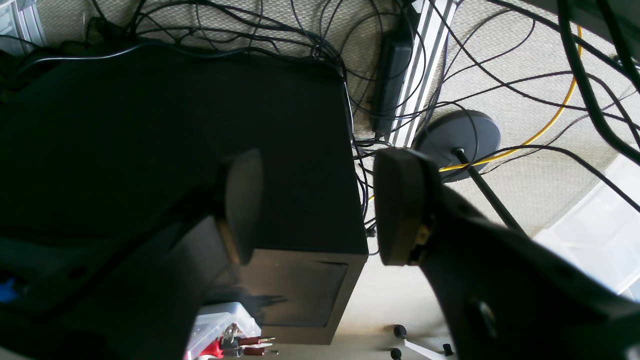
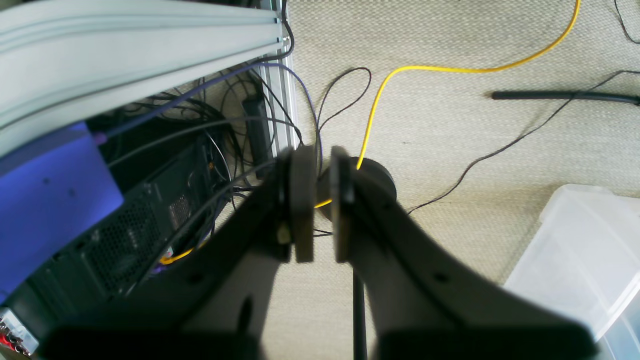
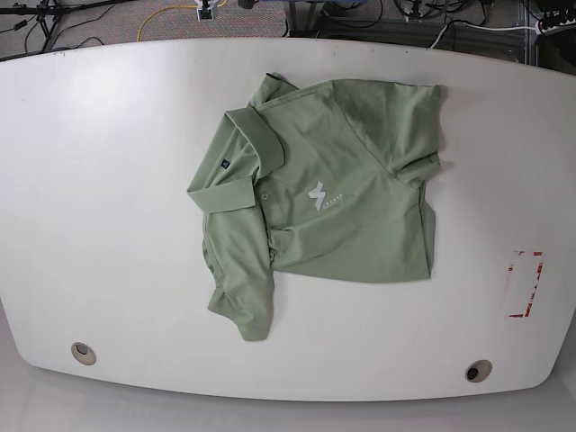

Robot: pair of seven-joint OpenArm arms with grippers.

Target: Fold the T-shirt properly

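The T-shirt [image 3: 333, 207] lies face up on the white table [image 3: 108, 180] in the base view, sage green, collar [image 3: 247, 153] toward the left and white logo [image 3: 317, 193] near the middle. One sleeve points to the near edge, the other is bunched at the far right. Neither arm appears in the base view. My left gripper [image 1: 320, 200] hangs open over the floor with nothing between its pads [image 1: 402, 205]. My right gripper [image 2: 322, 200] is shut, only a thin slit between its pads [image 2: 302, 200], and holds nothing.
A red-marked rectangle [image 3: 525, 283] sits on the table's right side, and two round holes [image 3: 83, 353] lie near the front edge. Below the wrist cameras are tangled cables, a black box [image 1: 175, 125], a round stand base [image 1: 457, 137] and a clear bin [image 2: 590, 250].
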